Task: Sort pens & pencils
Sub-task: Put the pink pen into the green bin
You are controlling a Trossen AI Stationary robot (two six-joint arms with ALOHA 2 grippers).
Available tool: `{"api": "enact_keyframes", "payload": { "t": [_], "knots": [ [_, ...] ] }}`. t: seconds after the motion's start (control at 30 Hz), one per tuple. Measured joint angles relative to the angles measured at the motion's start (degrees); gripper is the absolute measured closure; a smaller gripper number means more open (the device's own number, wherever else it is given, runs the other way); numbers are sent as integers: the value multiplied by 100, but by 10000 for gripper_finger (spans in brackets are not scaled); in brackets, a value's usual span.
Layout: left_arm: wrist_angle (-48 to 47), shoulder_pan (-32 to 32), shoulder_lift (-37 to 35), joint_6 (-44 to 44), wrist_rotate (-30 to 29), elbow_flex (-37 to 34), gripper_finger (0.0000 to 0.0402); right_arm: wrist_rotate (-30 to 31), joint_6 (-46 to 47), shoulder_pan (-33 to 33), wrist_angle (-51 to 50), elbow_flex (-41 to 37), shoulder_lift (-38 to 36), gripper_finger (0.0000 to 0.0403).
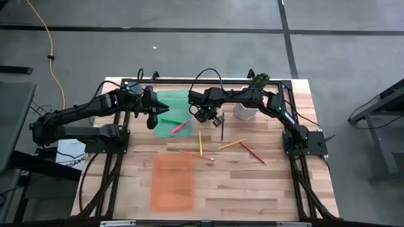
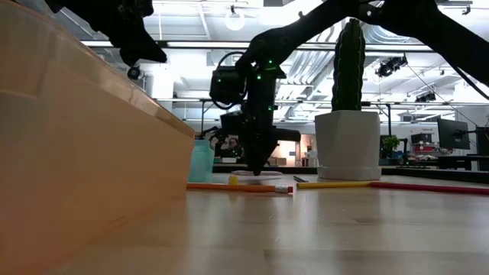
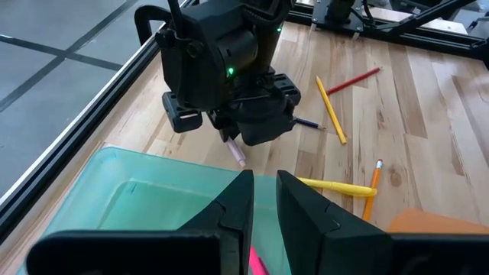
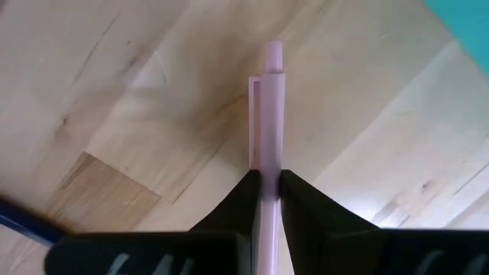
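Note:
My right gripper [image 1: 209, 117] is shut on the pale pink-white pen [image 4: 267, 114] just right of the green tray [image 1: 169, 108]. My left gripper [image 3: 264, 200] hovers over that tray, its fingers a narrow gap apart and touching nothing. The magenta pen [image 1: 180, 126] lies on the tray's near right corner. On the table lie the yellow pen [image 1: 201, 144], the orange pencil [image 1: 197, 154], the yellow-orange pencil [image 1: 232, 144], the red pencil [image 1: 252, 153] and the dark pencil [image 1: 222, 130]. The green pen lies on the green tray. My right gripper pinches the pale pen's barrel [image 4: 267, 177] between its two fingers, which point down across the pen. Its clip end [image 4: 269, 65] sticks out past the fingertips. The fingers come from above, almost straight down [image 3: 237, 130]. The pen sits low over the table; whether it touches I cannot tell.
An orange tray [image 1: 172, 183] lies near the table's front edge, left of centre. A cactus in a white pot [image 2: 348, 145] stands at the far right, behind the right arm. Bare wood lies right of the orange tray.

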Motion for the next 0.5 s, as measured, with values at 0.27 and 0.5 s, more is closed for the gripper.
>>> {"api": "enact_keyframes", "payload": {
  "t": [0.27, 0.5],
  "knots": [
    [-2, 0, 0, 47, 1, -1, 355, -1, 173, 0, -6, 0, -2, 371],
    [0, 0, 0, 56, 2, -1, 355, 1, 355, -9, -49, 0, -8, 371]
  ]
}}
